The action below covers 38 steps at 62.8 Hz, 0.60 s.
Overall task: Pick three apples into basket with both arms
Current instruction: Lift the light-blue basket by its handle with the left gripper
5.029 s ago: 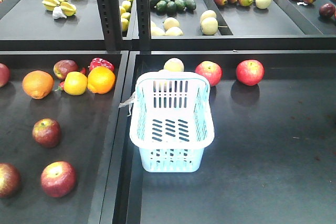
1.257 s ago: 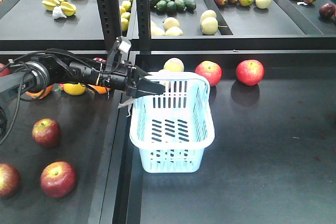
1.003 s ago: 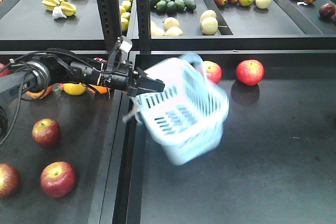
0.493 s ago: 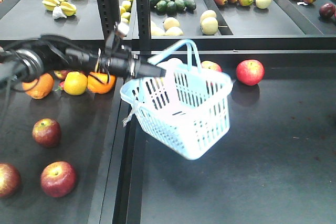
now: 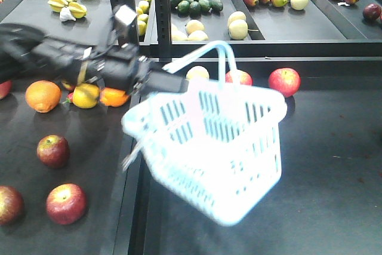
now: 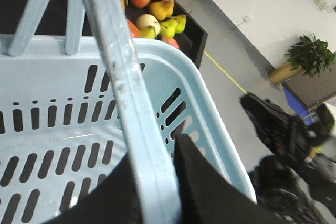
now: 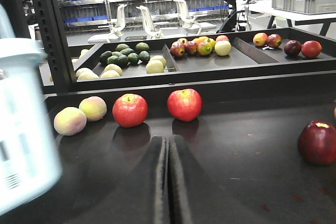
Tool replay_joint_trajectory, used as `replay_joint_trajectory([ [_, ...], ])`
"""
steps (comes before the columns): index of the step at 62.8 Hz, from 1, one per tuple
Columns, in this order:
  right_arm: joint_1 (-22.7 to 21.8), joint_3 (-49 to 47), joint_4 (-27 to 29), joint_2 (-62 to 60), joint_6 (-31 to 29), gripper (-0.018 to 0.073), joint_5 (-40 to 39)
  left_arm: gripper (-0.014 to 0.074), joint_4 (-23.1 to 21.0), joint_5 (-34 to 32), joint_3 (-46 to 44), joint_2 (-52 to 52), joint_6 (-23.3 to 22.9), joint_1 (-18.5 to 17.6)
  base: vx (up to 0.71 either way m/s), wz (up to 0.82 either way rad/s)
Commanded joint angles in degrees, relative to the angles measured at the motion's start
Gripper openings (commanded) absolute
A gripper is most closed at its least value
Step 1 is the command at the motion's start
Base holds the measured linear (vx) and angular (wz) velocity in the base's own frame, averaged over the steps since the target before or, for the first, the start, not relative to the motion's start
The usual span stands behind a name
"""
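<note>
The pale blue basket [image 5: 209, 147] hangs tilted and blurred above the right tray. My left gripper [image 5: 176, 82] holds it by its arched handle [image 5: 224, 64]. The left wrist view shows that gripper [image 6: 157, 153] shut on the handle [image 6: 113, 61], with the slotted wall [image 6: 63, 124] below. Three dark red apples [image 5: 52, 150] [image 5: 65, 203] [image 5: 7, 205] lie in the left tray. Two brighter red apples [image 5: 283, 82] [image 5: 239, 77] sit behind the basket. My right gripper [image 7: 168, 141] is shut and empty, low over the right tray, facing two red apples [image 7: 129, 109] [image 7: 184, 104].
Oranges [image 5: 43, 95] and a yellow fruit [image 5: 85, 95] lie under my left arm. A raised divider [image 5: 128, 219] separates the trays. Black shelf posts [image 5: 161, 4] stand behind, with avocados [image 5: 194, 1] on the upper shelf. A dark apple [image 7: 317, 142] and peaches [image 7: 70, 120] lie near my right gripper.
My left arm reached in, shut on the basket handle and lifted the basket off the tray. The basket now swings toward the camera.
</note>
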Motion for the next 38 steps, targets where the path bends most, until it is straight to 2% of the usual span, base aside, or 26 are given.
replay_joint_trajectory([
  [1, -0.32, 0.81, -0.56, -0.58, -0.44, -0.0001, -4.26, -0.0008, 0.1, -7.52, 5.27, -11.09, -0.87, -0.13, 0.0, 0.0],
  [8, -0.32, 0.81, -0.56, -0.58, -0.44, -0.0001, -4.26, -0.0008, 0.1, -3.26, 12.28, -21.23, -0.87, -0.13, 0.0, 0.0],
  [26, -0.32, 0.81, -0.56, -0.58, -0.44, -0.0001, -4.26, -0.0008, -0.03, 19.13, 24.18, -43.53, -0.87, -0.13, 0.0, 0.0],
  [31, -0.32, 0.81, -0.56, -0.58, -0.44, -0.0001, -4.26, -0.0008, -0.08, 22.19, 27.35, -47.0, -0.87, -0.13, 0.0, 0.0],
  [38, -0.32, 0.81, -0.56, -0.58, -0.44, -0.0001, -4.26, -0.0008, -0.21, 22.88, 30.55, -48.51, -0.87, -0.13, 0.0, 0.0],
])
